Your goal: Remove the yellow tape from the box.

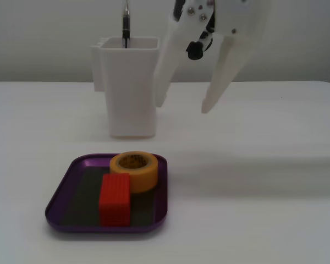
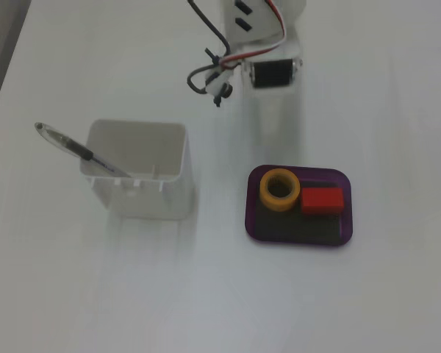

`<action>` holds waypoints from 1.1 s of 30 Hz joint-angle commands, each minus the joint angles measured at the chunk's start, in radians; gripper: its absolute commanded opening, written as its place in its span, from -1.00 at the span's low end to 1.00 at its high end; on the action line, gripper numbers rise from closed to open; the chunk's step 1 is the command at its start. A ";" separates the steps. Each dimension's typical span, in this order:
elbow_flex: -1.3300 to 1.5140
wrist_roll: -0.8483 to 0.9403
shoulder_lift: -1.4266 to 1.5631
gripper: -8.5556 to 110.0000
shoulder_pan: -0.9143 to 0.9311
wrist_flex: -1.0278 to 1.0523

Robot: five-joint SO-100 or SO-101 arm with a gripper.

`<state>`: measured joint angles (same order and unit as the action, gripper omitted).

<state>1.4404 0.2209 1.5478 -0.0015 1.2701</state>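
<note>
**Tape in the box, gripper open above the table**

In a fixed view from table level I see my gripper (image 1: 181,108) hanging in the air, its two white fingers (image 1: 226,71) partly open with nothing between them. It sits above and behind the box (image 1: 59,190), well apart from it, just right of the white container (image 1: 129,88) in that view.

The tape (image 1: 135,170) lies flat inside the box, hole upward, at the back edge near the rim. The red block (image 1: 115,199) lies in the box too, and in this view it overlaps the front of the tape; I cannot tell whether they touch. From the high fixed view the tape (image 2: 279,189) sits in the upper left part of the box (image 2: 299,238) and the block (image 2: 322,200) is just beside it to the right.

The container (image 2: 140,165) stands on the table (image 2: 95,294) to the left of the box in the high view, with a pen (image 2: 73,148) leaning out of it. The arm (image 2: 261,44) enters from the top edge there, with its cables (image 2: 209,73) looping beside it.
</note>
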 commanded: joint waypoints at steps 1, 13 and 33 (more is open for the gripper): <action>-0.107 -0.003 -0.063 -0.54 -0.011 0.006; -0.342 -0.002 -0.327 -0.54 -0.011 0.005; -0.364 -0.006 -0.387 -0.64 -0.037 0.006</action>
<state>1.1213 0.2209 1.1382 -0.0199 1.2701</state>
